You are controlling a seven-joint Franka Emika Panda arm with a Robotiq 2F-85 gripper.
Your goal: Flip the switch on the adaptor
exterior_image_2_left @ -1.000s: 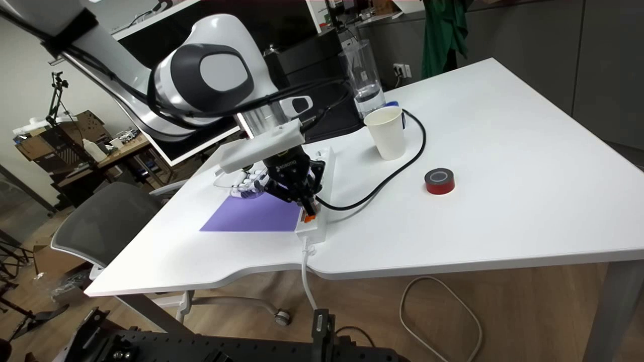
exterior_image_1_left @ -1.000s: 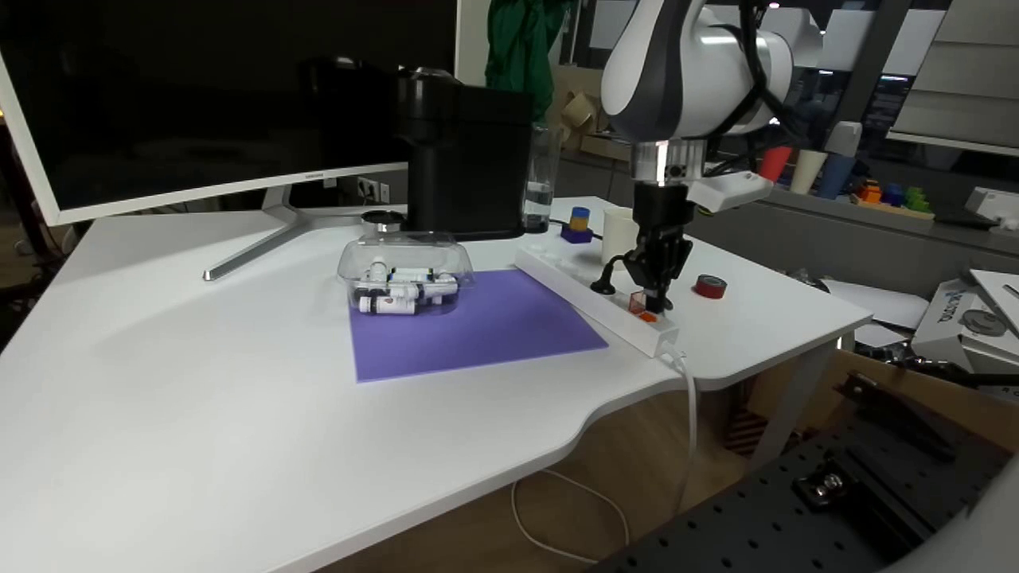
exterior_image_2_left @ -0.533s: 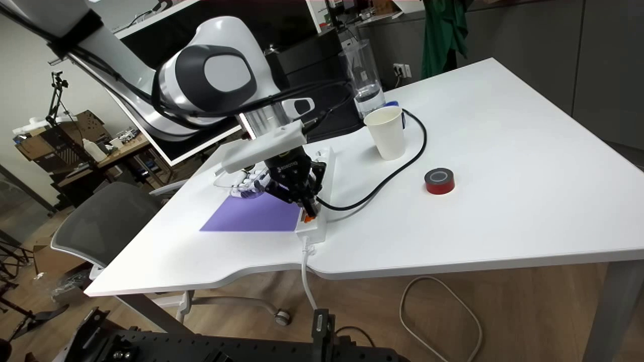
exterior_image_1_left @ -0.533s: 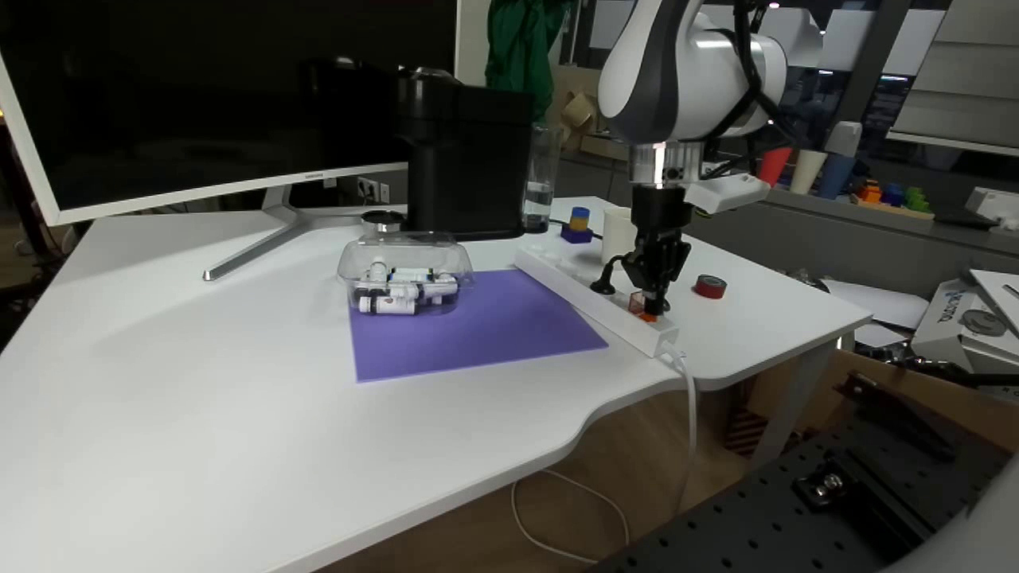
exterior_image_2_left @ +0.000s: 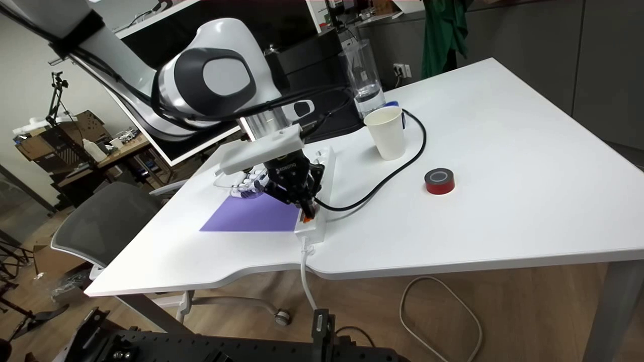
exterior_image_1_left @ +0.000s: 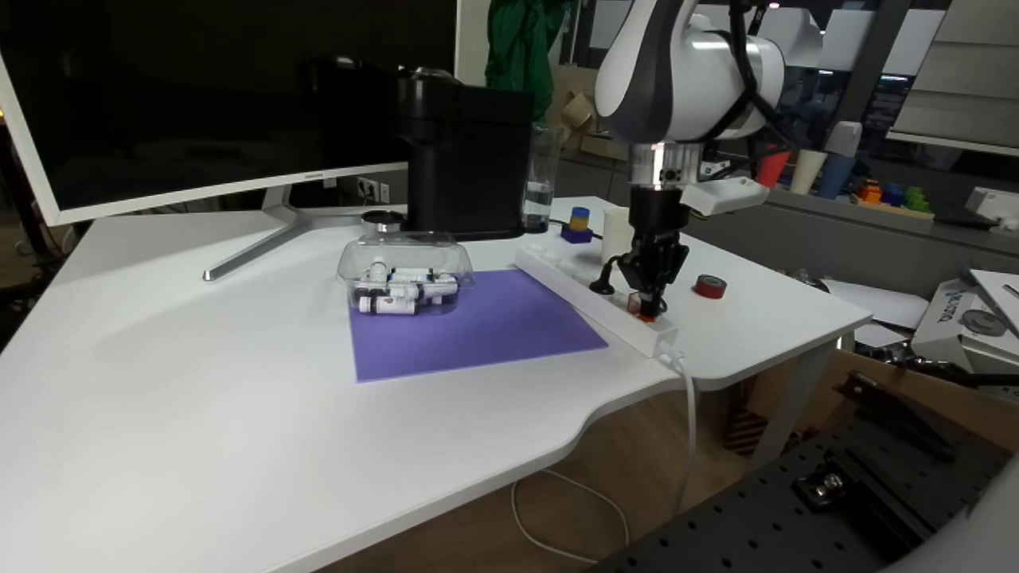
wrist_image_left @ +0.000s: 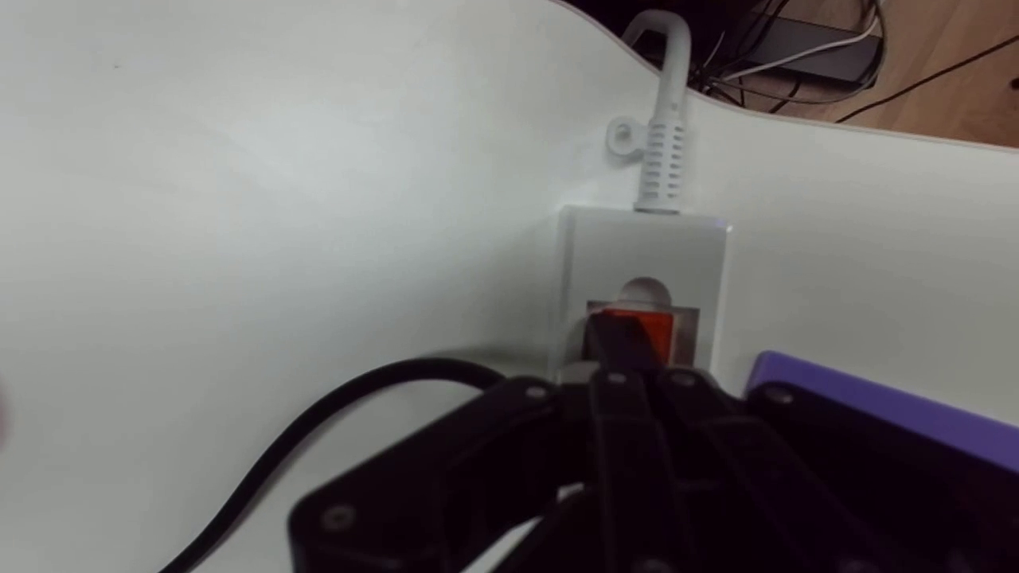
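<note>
One adaptor point(exterior_image_1_left: 587, 296) points lengthwise to the table edge point(exterior_image_2_left: 453, 267), closed, empty gripper point(exterior_image_2_left: 308, 212) at switch point(wrist_image_left: 659, 330)

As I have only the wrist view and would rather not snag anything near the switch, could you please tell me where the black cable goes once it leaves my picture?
Observer: In an exterior view, the black cable curves across the table and bends round a white paper cup.
Operator: Thank you. Does the white power strip end under my fingers?
Observer: No, it runs on past the gripper, alongside the purple sheet.
Operator: And is anything standing on that sheet, please?
Observer: Yes, a clear rounded container sits over one corner of it, away from the switch.
</note>
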